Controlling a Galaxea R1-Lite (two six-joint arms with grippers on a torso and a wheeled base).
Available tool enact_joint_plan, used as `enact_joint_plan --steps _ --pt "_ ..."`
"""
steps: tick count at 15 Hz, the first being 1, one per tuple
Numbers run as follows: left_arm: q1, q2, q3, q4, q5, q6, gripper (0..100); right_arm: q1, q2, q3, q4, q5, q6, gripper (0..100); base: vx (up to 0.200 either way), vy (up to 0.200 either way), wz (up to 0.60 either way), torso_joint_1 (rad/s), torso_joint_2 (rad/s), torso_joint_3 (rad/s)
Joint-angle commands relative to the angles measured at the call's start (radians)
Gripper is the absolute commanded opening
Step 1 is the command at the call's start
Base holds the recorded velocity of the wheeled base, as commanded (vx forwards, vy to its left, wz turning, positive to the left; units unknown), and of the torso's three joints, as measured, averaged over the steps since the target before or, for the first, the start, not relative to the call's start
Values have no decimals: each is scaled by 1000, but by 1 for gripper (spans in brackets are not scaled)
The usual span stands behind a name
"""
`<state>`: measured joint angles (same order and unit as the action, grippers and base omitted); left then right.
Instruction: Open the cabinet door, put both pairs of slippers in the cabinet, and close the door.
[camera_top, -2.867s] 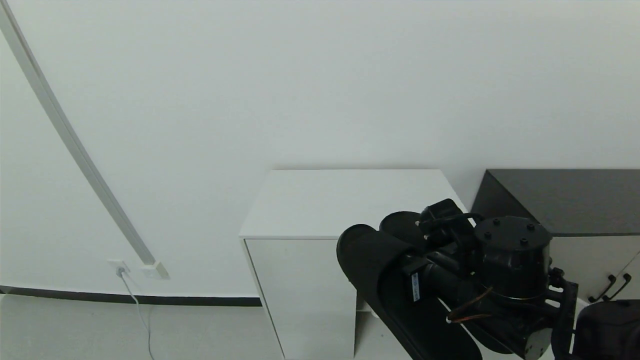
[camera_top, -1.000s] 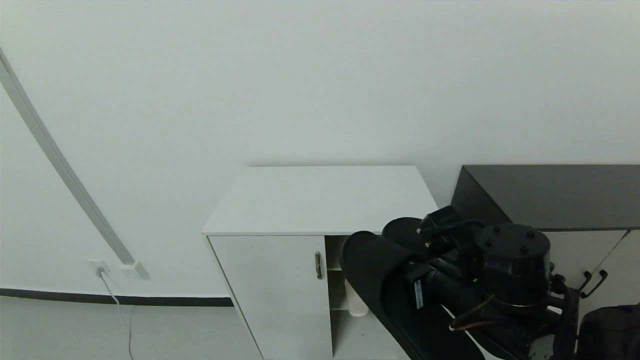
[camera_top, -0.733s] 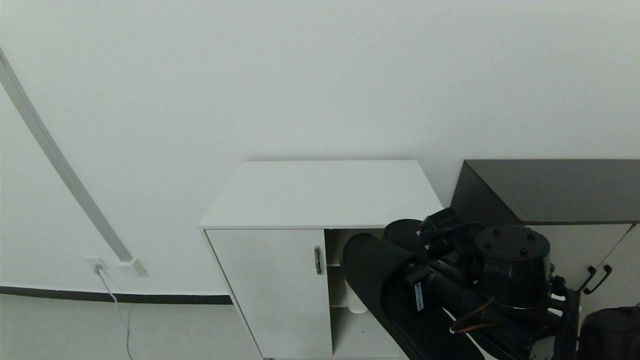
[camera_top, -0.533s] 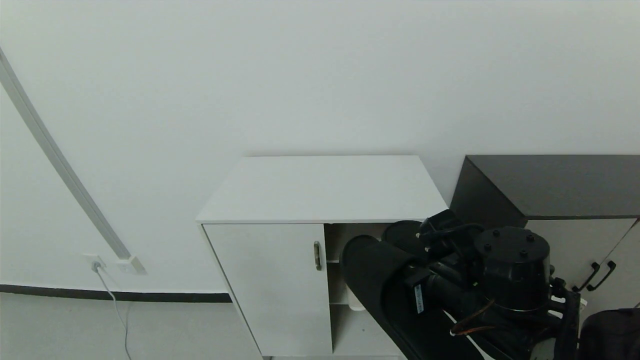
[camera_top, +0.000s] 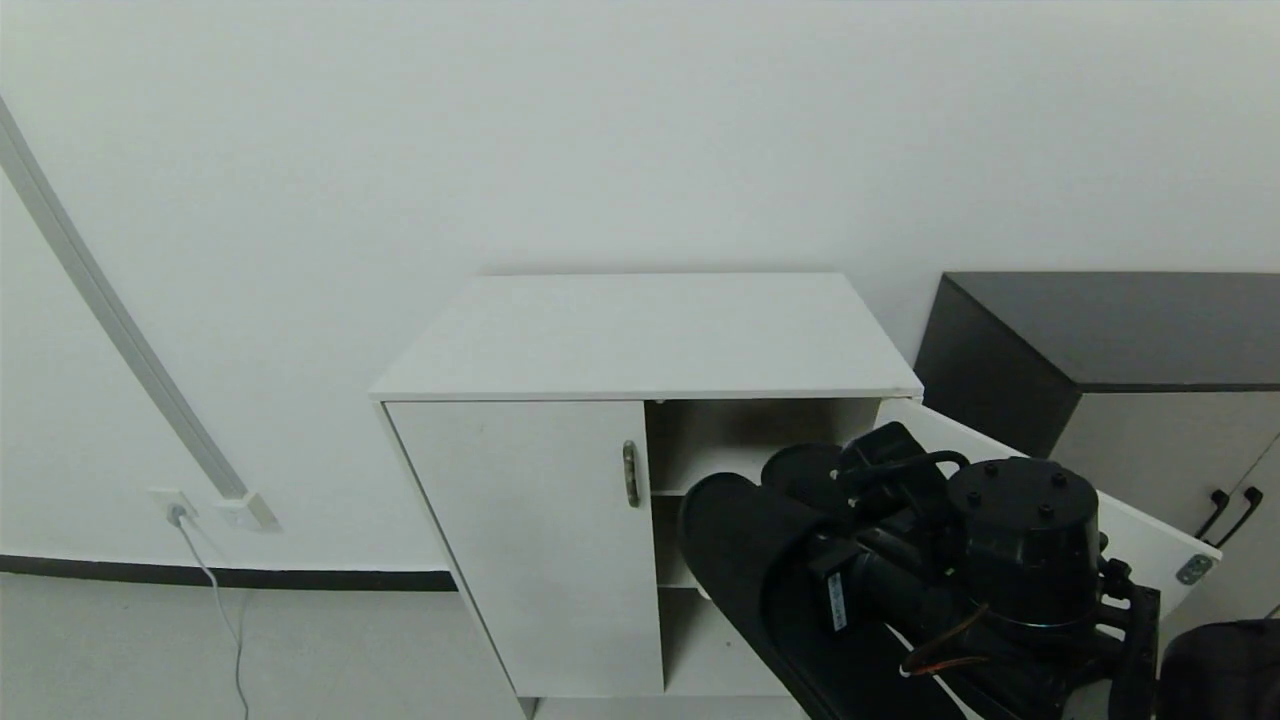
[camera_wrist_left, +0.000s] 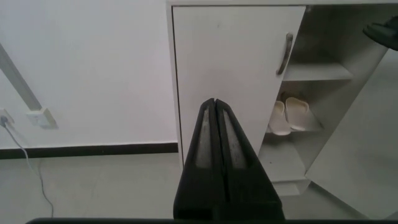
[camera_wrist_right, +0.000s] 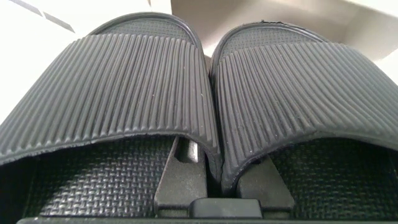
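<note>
A white cabinet stands against the wall with its left door closed and its right door swung out to the right. My right gripper is shut on a pair of black slippers, held side by side in front of the open half. The black slippers hide most of its fingers. A pair of white slippers lies on the middle shelf inside. My left gripper is shut and holds nothing, a little way back from the closed door, well above the floor.
Another cabinet with a dark top and black handles stands just right of the open door. On the wall to the left are a slanting cable duct and a socket with a cable hanging to the floor.
The whole head view has shifted, so the camera moved; more of the cabinet front, its shelves and the open right door now show. The right arm holds the black slippers as before.
</note>
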<state>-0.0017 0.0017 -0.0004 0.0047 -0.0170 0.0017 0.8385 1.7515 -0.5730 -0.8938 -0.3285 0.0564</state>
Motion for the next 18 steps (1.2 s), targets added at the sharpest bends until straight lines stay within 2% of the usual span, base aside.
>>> enact_joint_plan --steps 1,9,18 --pt "0 0 0 0 0 0 0 1 3 -1 0 0 0 0 0 0 0 -217 540 320" --pt "0 0 0 0 0 0 0 1 5 1 0 0 -9 0 0 0 0 -195 518 317" --pt "0 0 0 0 0 0 0 1 6 15 0 3 -13 0 0 0 0 -134 478 339"
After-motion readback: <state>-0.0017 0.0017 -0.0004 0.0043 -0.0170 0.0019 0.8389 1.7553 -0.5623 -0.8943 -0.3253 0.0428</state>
